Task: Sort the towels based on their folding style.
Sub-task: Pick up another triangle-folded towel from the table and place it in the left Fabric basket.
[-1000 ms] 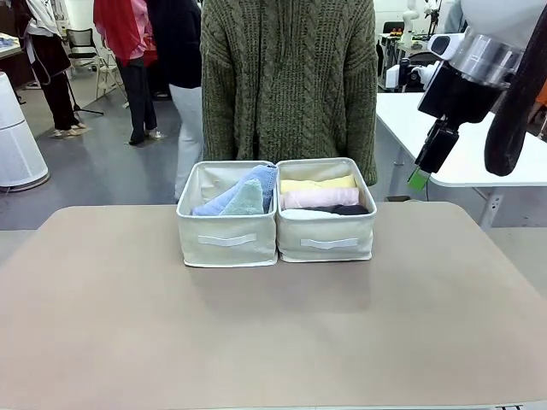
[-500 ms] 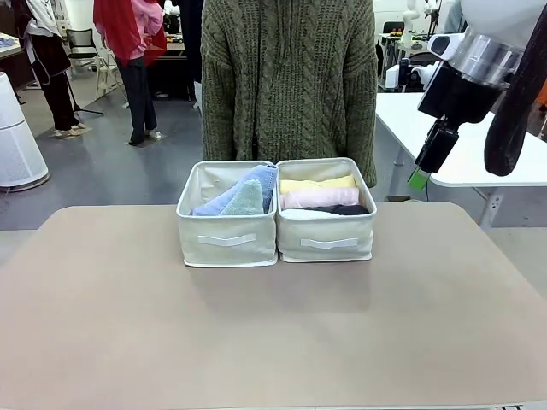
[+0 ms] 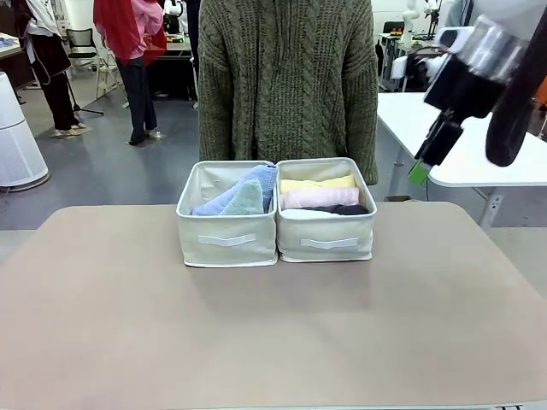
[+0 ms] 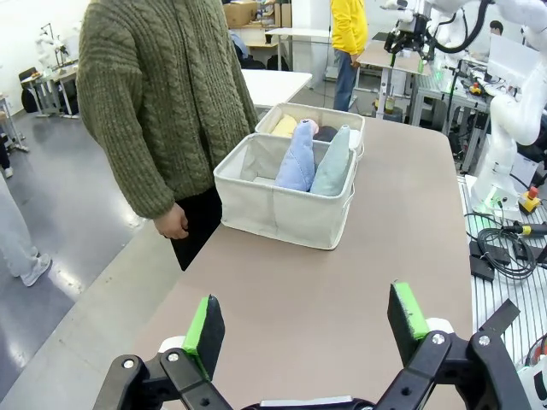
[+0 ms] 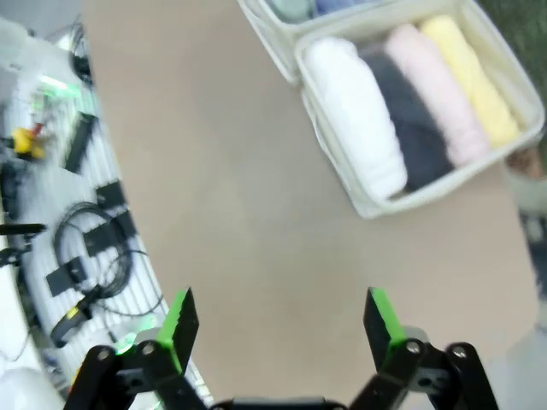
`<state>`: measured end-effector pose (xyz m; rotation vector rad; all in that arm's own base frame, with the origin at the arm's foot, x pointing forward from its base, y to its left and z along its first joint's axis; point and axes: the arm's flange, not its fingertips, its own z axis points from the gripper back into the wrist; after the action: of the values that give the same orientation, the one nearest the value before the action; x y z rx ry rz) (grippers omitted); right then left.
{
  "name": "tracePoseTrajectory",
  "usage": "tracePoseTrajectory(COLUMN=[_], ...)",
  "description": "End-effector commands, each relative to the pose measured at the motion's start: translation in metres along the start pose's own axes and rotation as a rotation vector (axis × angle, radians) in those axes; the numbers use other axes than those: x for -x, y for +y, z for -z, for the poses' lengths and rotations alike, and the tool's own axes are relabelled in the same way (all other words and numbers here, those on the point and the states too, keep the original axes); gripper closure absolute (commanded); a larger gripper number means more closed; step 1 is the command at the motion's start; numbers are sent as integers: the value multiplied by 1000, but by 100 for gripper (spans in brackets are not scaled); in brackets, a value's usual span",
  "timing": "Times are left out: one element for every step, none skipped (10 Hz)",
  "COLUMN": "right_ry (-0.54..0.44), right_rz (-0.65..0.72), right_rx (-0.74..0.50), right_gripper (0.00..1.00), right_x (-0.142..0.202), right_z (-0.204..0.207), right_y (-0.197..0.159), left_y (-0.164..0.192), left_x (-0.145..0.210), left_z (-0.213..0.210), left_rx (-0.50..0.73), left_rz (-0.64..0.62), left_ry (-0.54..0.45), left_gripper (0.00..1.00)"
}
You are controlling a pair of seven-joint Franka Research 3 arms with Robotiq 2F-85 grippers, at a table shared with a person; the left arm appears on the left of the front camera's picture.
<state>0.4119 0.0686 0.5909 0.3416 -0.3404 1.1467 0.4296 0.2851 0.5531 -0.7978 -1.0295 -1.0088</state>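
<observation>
Left claw: I see my left claw (image 4: 305, 329) wide open, holding nothing, high over the near end of the counter (image 4: 342, 290)

Right claw: my right claw (image 5: 279, 326) is wide open too and holds nothing; in the front view it (image 3: 420, 169) hangs up in the air at the right, well apart from the bins, and looks a bit blurred

Bins: two cream bins stand side by side, touching, near the far edge of the counter, right in front of the person

Left bin: the left bin (image 3: 226, 240) holds the blue towel (image 3: 244, 186) and the green towel (image 3: 246, 201), both folded to a point, leaning next to each other

Right bin: the right bin (image 3: 326, 242) holds four rolled towels lying in a row

Rolls, far to near: the yellow towel (image 3: 318, 183) is next to the person, then the pink towel (image 3: 320, 197), then the grey towel (image 3: 344, 208), then the white towel (image 5: 356, 139) by the front wall, which I see best from my right wrist

Person: I see a person (image 3: 288, 81) in a green knit jumper standing close behind the bins; one hand (image 4: 172, 225) hangs down by the counter edge, touching nothing

Counter: the rest of the tan top in front of the bins is bare
</observation>
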Motion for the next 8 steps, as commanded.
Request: tracePoseTrajectory(right_ry=[-291,-482,-594,-685,-744,-810,-840,-818], right_rz=[-213,-279,-333,-330,-312,-335,-323,-246], right_rx=[-261,-321,-339,-364,-352,-325,-323,-297], right_gripper=[0,0,0,0,0,0,0,0], right_x=[51,85,116,155,190,216,229,239], right_z=[-52,-72,-86,-94,-99,-108,-113,-112], right_y=[-29,-46,-64,-80,-91,-95,-97,-101], left_y=[-2,-2,-2,-2,-2,-2,-2,-2], left_x=[-1,-1,-1,-1,-1,-1,-1,-1], left_z=[0,0,0,0,0,0,0,0], left_rx=[-1,-1,-1,-1,-1,-1,-1,-1], left_rz=[2,2,2,2,2,2,2,2], left_ry=[9,9,9,9,9,9,9,9], left_gripper=[0,0,0,0,0,0,0,0])
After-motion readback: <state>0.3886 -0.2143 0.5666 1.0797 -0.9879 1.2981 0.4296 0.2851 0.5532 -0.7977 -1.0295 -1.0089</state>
